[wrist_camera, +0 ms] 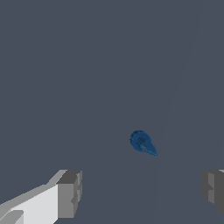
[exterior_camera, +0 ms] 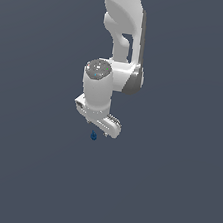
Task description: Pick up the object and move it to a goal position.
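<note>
We are in the approach: our gripper (wrist_camera: pixel 140 192) has fingers (wrist_camera: pixel 69 192) spread wide, the object (wrist_camera: pixel 142 141) ahead between them, ungrasped; next we should descend, centre, then close

I am seeing the gripper (wrist_camera: pixel 140 192) standing wide, with bare grey floor (wrist_camera: pixel 87 65) lying all around it. Only the small blue object (wrist_camera: pixel 142 142) is sitting ahead of the fingers (wrist_camera: pixel 70 194), clear of both, nothing else crowding the way.

The object (exterior_camera: pixel 93 135), a tiny dark blue pointed blob, lies free.
</note>
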{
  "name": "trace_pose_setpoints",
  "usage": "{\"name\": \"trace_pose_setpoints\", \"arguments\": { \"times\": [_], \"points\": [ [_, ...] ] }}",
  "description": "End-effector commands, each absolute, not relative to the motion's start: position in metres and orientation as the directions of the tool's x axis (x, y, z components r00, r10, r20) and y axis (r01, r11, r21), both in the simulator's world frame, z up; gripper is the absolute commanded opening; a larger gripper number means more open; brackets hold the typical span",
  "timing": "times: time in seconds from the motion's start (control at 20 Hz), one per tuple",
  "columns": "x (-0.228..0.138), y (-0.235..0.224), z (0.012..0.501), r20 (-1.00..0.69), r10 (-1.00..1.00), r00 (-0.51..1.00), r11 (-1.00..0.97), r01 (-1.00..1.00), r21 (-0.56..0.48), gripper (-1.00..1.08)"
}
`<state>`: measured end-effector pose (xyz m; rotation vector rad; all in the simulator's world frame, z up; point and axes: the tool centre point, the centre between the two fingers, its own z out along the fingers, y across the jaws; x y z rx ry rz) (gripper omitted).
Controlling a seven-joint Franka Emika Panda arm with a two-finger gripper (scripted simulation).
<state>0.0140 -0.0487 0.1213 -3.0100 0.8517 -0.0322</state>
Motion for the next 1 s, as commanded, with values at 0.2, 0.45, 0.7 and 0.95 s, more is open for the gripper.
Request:
{"name": "trace_pose_setpoints", "arguments": {
  "times": [0.2, 0.45, 0.7, 0.95],
  "points": [
    [0.007, -0.063, 0.101, 0.004, -0.637, 0.771, -0.771, -0.637, -0.006, 1.0],
    [0.005, -0.069, 0.094, 0.0, -0.675, 0.738, -0.738, -0.675, -0.001, 1.0],
    [0.004, -0.069, 0.093, 0.0, -0.677, 0.736, -0.736, -0.677, 0.0, 1.0],
    [0.004, -0.07, 0.079, 0.0, -0.678, 0.735, -0.735, -0.678, 0.0, 1.0]
  ]
}}
